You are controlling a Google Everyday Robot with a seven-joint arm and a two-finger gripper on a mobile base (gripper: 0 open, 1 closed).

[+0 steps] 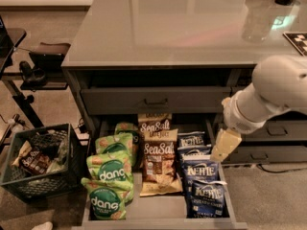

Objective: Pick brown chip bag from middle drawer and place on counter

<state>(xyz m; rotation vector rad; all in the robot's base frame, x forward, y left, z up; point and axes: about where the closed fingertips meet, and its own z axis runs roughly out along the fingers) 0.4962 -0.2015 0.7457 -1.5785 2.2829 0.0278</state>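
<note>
Three rows of bags fill the open middle drawer (160, 209); the brown chip bag (158, 163) lies in the centre row. The gripper (225, 145) hangs over the blue bags (201, 176), fully open. Judged step: approach. Next, shift toward the centre row and descend. The counter (168, 28) lies beyond.

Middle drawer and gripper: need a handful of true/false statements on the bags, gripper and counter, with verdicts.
1. The brown chip bags lie in the middle drawer between green dang bags and blue Kettle bags. True.
2. The gripper holds a brown chip bag. False: it hangs at the drawer's right side, by the blue Kettle bags, apart from the brown ones.
3. One brown bag lies on the counter. False: none of them is there.
4. A dark crate stands on the floor left of the drawer. True.
5. The middle drawer is shut. False: it is pulled open.
</note>
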